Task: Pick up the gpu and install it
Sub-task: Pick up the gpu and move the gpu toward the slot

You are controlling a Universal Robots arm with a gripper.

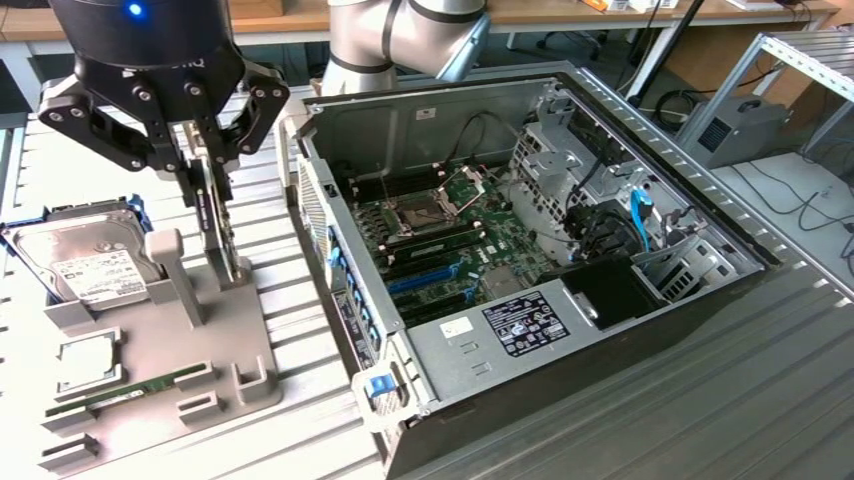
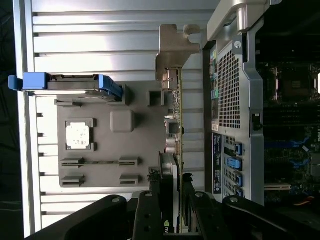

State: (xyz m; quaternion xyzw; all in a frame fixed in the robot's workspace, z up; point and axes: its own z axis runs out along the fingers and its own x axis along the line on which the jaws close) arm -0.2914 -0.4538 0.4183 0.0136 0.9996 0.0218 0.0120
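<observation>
Gripper (image 1: 203, 160) is opening to let go of the gpu (image 1: 216, 220). In the wrist view the two fingers (image 2: 150, 210) sit by both faces of the card, one on the dark cooler side, one on the board side.

The gpu stands upright on edge in the grey fixture (image 1: 254, 370), at the exterior view's left, well apart from the motherboard (image 1: 454, 240). Its lower edge looks level with the fixture post, so I judge it's not lifted clear yet. The metal end bracket (image 2: 175, 47) is at the far end from the grip.

Also on the fixture: the hard drive (image 1: 87, 265) in a blue caddy, a CPU (image 1: 87, 360) and a RAM stick (image 1: 127, 390), all left of the card and not touching it. The open PC case (image 1: 441, 350) lies just right of the fixture, with blue slots (image 1: 424, 277) visible on the board.

Handling, my read:
- Light, stiff and thin, so it won't flex much, but exposed components are fragile.
- Best hold is across the flat faces near the top edge, on the cooler body — not on the bracket, and never on the contact edge.
- The grip sits towards one end, so the bracket end may sag or swing.
- The cooler face is smooth — slip is possible if clamp force is low.
</observation>
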